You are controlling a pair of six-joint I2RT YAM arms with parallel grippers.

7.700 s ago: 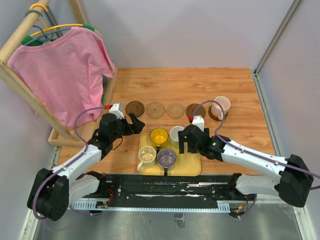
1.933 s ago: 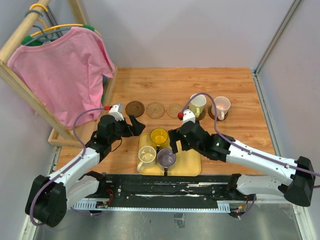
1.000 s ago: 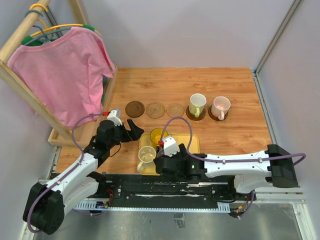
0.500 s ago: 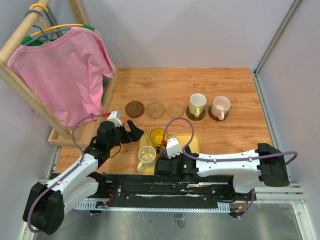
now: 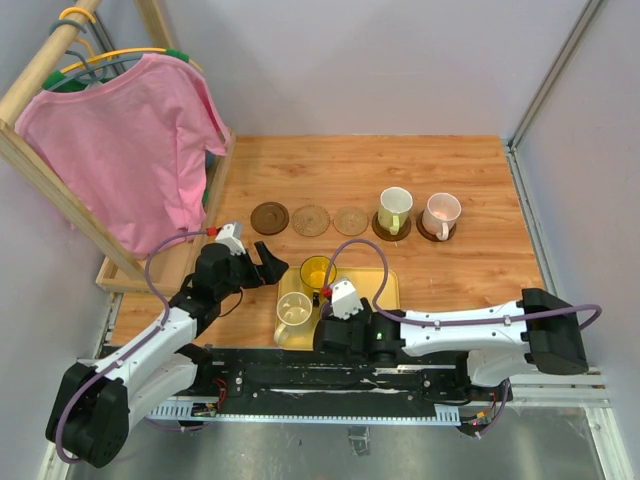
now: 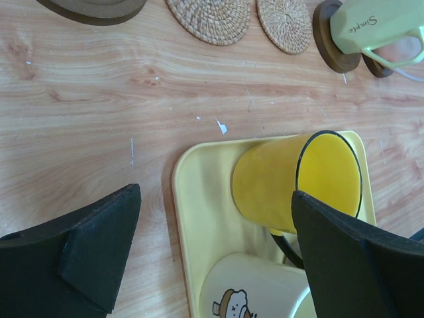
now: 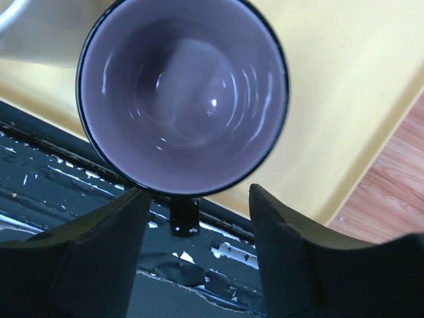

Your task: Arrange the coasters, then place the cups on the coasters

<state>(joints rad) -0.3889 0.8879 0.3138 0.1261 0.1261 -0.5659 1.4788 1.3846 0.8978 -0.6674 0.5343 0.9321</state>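
On the yellow tray [image 5: 385,285] stand a translucent yellow cup [image 5: 318,272] and a cream cup [image 5: 294,312]. The purple-grey cup [image 7: 182,99] fills the right wrist view. My right gripper [image 7: 197,199] straddles its dark handle [image 7: 184,217], jaws apart with a gap on each side. From above, this gripper [image 5: 330,335] hides that cup. My left gripper [image 6: 215,192] hangs open over the tray's left edge, beside the yellow cup [image 6: 291,179]. Three bare coasters lie in a row: dark [image 5: 270,217], tan [image 5: 311,220], tan [image 5: 351,220]. A light green cup [image 5: 395,208] and a pink cup [image 5: 440,212] stand on dark coasters.
A wooden rack with a pink shirt [image 5: 130,140] stands at the left, its base [image 5: 150,272] close to my left arm. A black rail [image 5: 340,370] runs along the near table edge, just under the purple cup's handle. Grey walls close the back and right.
My right gripper's jaws have narrowed around the purple-grey cup's handle. The right arm shifted slightly over the tray's near edge. The left arm has barely moved.
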